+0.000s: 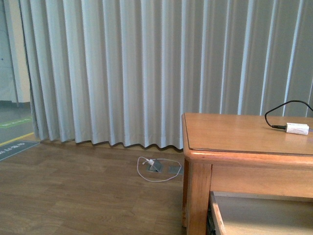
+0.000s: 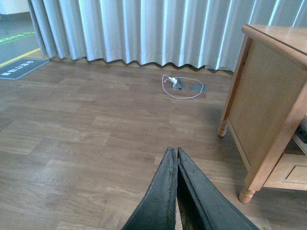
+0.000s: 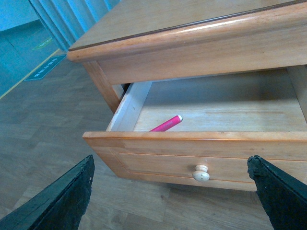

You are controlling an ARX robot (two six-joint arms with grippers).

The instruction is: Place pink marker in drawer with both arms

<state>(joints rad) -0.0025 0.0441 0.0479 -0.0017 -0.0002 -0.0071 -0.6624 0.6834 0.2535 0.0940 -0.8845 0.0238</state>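
Observation:
The pink marker (image 3: pixel 167 124) lies inside the pulled-out drawer (image 3: pixel 192 141), on its pale wooden floor close behind the front panel; its near end is hidden by that panel. My right gripper (image 3: pixel 172 167) stands wide open just in front of the drawer front, with the round pale knob (image 3: pixel 201 173) between its spread fingers and nothing held. My left gripper (image 2: pixel 174 151) is shut with nothing in it, low over the wooden floor, well to the left of the table leg (image 2: pixel 266 158). In the front view only a corner of the open drawer (image 1: pixel 259 213) shows.
The honey-coloured table (image 1: pixel 234 139) carries a white box with a black cable (image 1: pixel 297 128). Grey curtains (image 1: pixel 146 68) hang behind. A white cable loop and floor socket (image 1: pixel 157 168) lie on the wooden floor near the curtain.

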